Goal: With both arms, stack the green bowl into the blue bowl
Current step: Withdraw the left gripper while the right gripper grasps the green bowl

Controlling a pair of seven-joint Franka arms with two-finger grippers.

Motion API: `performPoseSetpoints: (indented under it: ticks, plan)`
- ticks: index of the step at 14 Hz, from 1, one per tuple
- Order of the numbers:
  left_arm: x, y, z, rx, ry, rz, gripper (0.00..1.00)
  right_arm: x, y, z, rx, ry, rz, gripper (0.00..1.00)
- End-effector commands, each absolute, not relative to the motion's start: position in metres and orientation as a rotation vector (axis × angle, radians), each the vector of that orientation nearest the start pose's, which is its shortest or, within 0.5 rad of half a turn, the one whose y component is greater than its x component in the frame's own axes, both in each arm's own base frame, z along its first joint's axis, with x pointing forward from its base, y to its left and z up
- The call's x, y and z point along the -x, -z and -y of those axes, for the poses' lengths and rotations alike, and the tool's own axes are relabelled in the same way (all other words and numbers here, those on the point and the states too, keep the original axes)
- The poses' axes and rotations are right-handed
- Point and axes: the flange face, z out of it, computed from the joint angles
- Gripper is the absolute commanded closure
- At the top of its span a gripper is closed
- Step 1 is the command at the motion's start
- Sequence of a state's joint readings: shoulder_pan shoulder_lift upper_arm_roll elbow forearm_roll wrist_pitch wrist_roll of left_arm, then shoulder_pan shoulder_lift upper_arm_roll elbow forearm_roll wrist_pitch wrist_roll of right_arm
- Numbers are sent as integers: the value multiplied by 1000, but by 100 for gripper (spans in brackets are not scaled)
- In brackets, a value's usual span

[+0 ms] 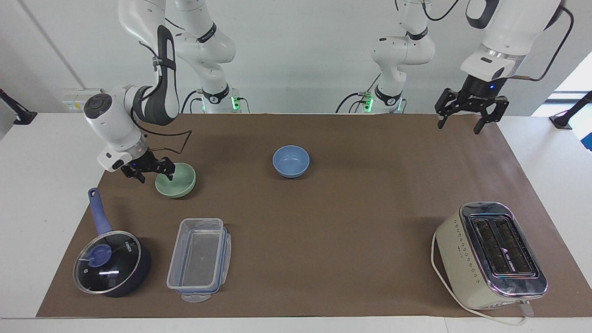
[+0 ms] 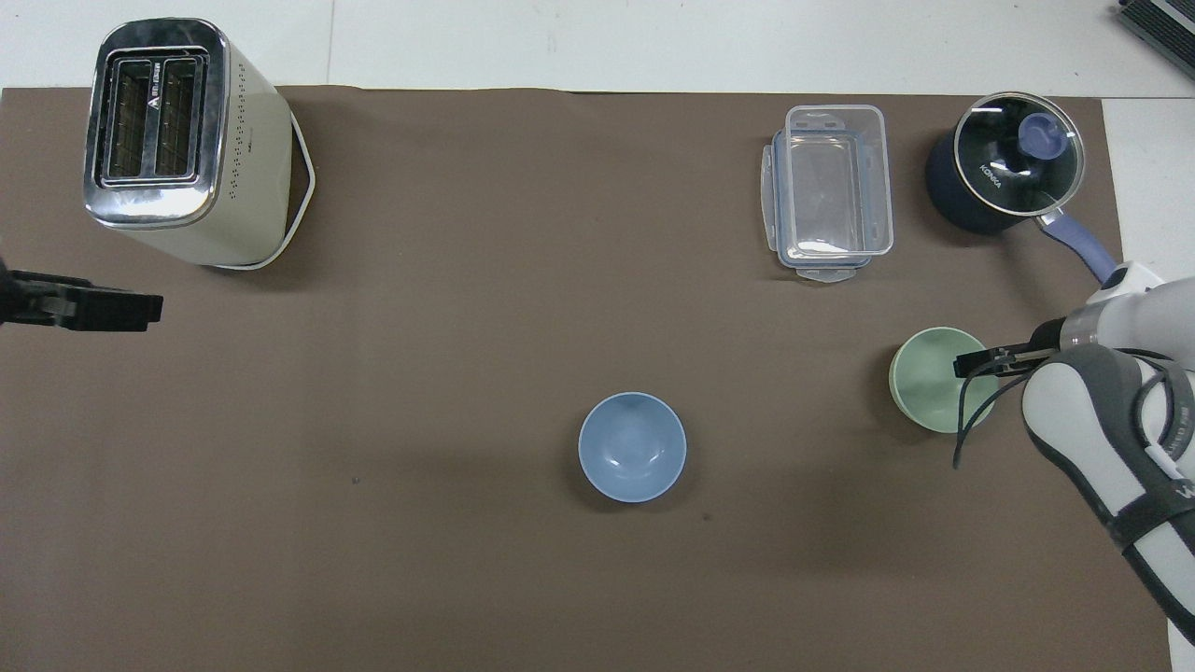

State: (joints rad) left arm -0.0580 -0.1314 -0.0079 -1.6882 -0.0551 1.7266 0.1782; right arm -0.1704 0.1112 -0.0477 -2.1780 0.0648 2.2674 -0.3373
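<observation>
Cream two-slot toaster (image 1: 491,254) at the left arm's end, well apart from both bowls. Small periwinkle-blue bowl (image 1: 291,161) mid-mat, empty. Pale mint-green bowl (image 1: 175,180) toward the right arm's end. Right gripper (image 1: 149,170) low at its rim, fingers spread, gripping nothing. Left gripper (image 1: 467,116) raised over the mat's edge, wide apart, empty.
</observation>
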Motion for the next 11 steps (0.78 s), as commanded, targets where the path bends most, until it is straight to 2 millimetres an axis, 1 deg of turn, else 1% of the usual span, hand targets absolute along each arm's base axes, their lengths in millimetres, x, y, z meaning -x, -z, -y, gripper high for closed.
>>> performPoseSetpoints:
  ticks: [1,2,3,4,5,6,7,8,9,11]
  plan:
    - [-559,-676,37,3142,164,-391,0,-524,-331,116,3062,17,132,0]
    - [-559,-681,37,3142,156,-392,0,-524,-320,118,3063,5,127,0]
    - [-559,-682,36,3142,151,-392,0,-524,-315,119,3065,11,123,0]
    - [-555,-686,37,3139,163,-394,0,-524,-313,119,3066,11,123,0]
    - [-551,-681,38,3143,130,-397,0,-524,-313,119,3065,12,121,0]
    - [-546,-680,37,3144,108,-396,0,-524,-313,119,3064,10,123,24]
    - [-545,-678,36,3146,84,-394,0,-525,-312,119,3063,11,154,60]
    - [-543,-677,35,3147,57,-389,0,-526,-313,120,3063,11,156,89]
    - [-541,-676,35,3144,37,-388,0,-527,-314,121,3063,11,157,100]
    - [-541,-675,32,3122,20,-381,0,-528,-316,120,3062,16,156,100]
